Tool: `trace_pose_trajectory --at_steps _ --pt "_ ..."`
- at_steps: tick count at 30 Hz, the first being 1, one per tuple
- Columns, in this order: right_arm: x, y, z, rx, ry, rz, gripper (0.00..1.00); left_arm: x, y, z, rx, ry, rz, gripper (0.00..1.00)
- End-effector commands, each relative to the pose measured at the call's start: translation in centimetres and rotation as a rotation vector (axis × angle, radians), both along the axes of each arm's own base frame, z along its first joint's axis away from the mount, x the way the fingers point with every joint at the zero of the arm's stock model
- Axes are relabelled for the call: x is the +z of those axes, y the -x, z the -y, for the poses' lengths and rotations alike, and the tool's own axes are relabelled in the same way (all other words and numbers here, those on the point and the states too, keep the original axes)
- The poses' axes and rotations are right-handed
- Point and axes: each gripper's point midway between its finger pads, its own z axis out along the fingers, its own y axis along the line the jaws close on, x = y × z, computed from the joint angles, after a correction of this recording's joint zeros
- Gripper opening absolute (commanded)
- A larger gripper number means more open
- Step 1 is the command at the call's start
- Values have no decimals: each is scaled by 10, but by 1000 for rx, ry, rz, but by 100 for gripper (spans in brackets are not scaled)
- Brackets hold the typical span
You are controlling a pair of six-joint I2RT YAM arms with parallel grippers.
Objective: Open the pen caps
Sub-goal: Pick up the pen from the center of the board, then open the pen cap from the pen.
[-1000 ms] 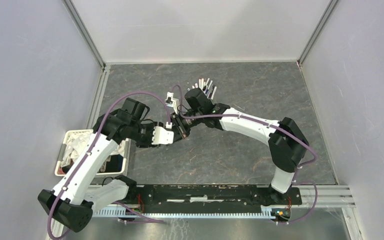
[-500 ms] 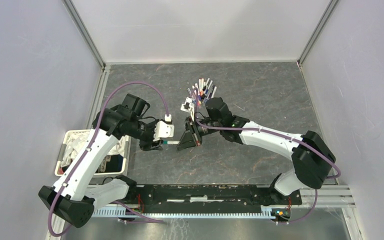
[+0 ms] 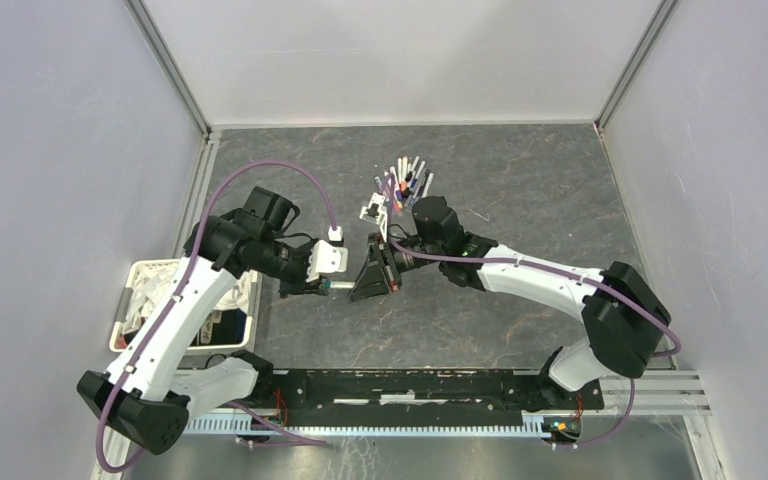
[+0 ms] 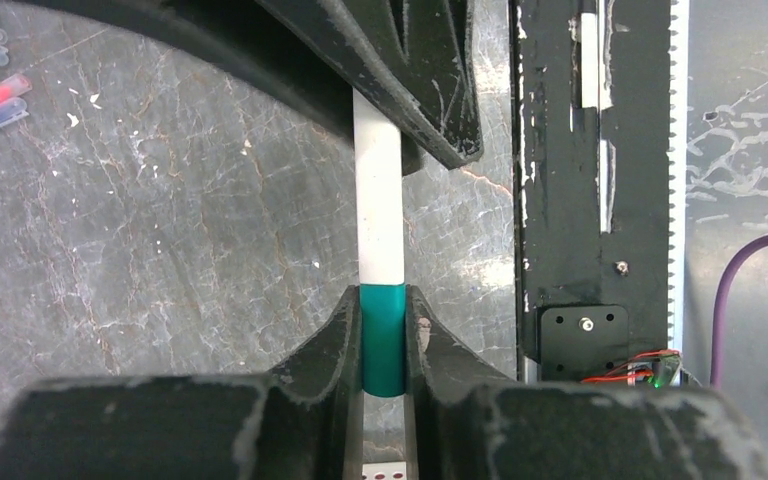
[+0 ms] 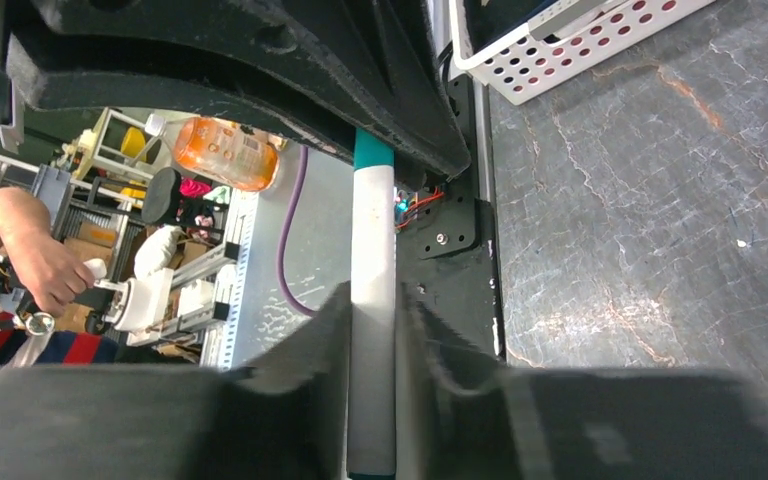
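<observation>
From above, the dark marbled table point(image 3: 520, 190) lies between pale walls point(image 3: 400, 60). The spare pens point(image 3: 407, 183) fan out at 12 o'clock, and a white basket point(image 3: 155, 264) sits at 9.

Left wrist: the left gripper point(image 4: 383, 305) is clamped on the teal cap point(image 4: 383, 350) of a white pen point(image 4: 379, 200).

Right wrist: the right gripper point(image 5: 373, 305) is opening around that pen's barrel, with the basket at 1 o'clock.

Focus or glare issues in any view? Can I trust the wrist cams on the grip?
Top external: evenly lit, sharp, no glare, though the pen is tiny. Left wrist: crisp where the left gripper clamps the pen's teal end. Right wrist: right gripper blurred up close, barrel sharper.
</observation>
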Motion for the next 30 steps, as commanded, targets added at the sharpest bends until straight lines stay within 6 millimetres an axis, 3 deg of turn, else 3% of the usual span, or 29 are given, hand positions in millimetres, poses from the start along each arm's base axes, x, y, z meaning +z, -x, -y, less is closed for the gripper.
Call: trace_pose_trajectory --at_steps 1,3,7,13,23,30 --pt "5 -6 -9 -5 -20 36 46 8 5 -1 -35 12 45 7" --pt "7 -8 -16 18 -14 50 55 4 7 -4 -49 -4 45 6" --pt "14 -12 -31 61 -21 53 56 -1 10 -8 -69 -26 44 6" --pt "17 -9 -42 100 -28 48 38 -3 9 -10 -74 -42 52 5" --pt "-10 3 -17 117 61 71 2 -5 -7 -14 -57 -76 116 2" --pt "-50 0 28 74 176 54 0 -23 -25 -31 -50 -199 187 2"
